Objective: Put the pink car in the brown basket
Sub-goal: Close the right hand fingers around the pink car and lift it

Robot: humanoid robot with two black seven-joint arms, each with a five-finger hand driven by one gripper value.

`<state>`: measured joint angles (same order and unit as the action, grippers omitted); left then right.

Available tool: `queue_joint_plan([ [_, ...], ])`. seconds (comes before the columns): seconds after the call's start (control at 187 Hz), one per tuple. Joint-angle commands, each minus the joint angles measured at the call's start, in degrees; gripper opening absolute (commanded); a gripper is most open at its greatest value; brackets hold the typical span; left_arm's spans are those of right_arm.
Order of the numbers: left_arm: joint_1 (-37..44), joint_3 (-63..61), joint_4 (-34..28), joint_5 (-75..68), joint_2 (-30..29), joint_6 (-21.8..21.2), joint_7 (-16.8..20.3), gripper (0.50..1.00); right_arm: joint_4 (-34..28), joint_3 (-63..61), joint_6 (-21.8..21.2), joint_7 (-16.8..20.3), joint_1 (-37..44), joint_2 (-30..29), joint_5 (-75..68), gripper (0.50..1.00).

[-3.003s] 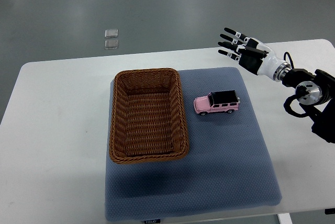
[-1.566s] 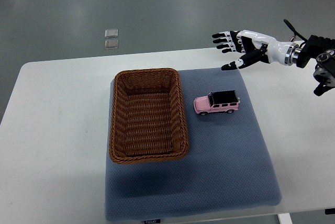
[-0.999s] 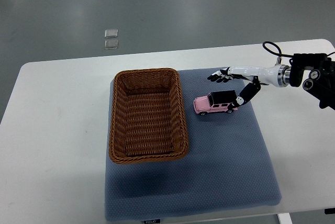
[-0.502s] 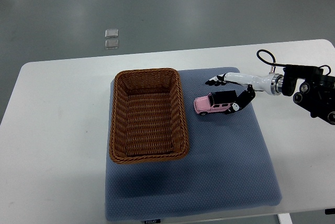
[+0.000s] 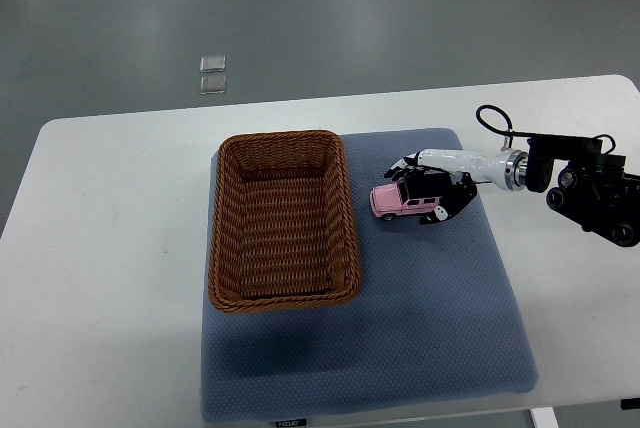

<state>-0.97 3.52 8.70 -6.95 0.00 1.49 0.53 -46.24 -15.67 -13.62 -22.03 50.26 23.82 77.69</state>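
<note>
Covering pink car (image 5: 398,202) roof | right robot hand (image 5: 432,188) fingers curled round it

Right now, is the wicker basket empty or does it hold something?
Empty: the brown basket shows only bare weave inside; the pink car sits outside it on the blue mat.

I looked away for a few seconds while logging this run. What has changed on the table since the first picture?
The right hand came down from above the table's far right edge and moved left onto the pink car; its fingers now wrap over the roof, thumb at the near side. The car has not visibly moved and is not lifted yet. The brown basket and blue mat stayed put.
</note>
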Motion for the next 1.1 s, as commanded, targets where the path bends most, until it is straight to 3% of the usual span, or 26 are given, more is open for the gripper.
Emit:
queue_joint_plan([
  [0.0,0.0,0.0,0.0,0.0,0.0,0.0,0.0,1.0,0.01,0.21,0.09,-0.03,0.19,-0.01,0.0,0.778],
  [0.139,0.0,0.0,0.0,0.0,0.0,0.0,0.0,1.0,0.09,0.29,0.09,-0.03,0.19,-0.01,0.0,0.754],
  [0.353,0.0,0.0,0.0,0.0,0.0,0.0,0.0,1.0,0.09,0.29,0.09,-0.47,1.06,0.08,0.18,0.664],
  [0.465,0.0,0.0,0.0,0.0,0.0,0.0,0.0,1.0,0.09,0.29,0.09,-2.4,1.15,0.08,0.27,0.641],
  [0.892,0.0,0.0,0.0,0.0,0.0,0.0,0.0,1.0,0.53,0.29,0.09,-2.93,3.61,0.17,0.35,0.537],
  [0.94,0.0,0.0,0.0,0.0,0.0,0.0,0.0,1.0,0.62,0.29,0.09,-3.02,3.88,0.26,0.35,0.509],
  [1.095,0.0,0.0,0.0,0.0,0.0,0.0,0.0,1.0,1.06,0.21,0.09,-3.11,4.76,0.26,0.35,0.5],
])
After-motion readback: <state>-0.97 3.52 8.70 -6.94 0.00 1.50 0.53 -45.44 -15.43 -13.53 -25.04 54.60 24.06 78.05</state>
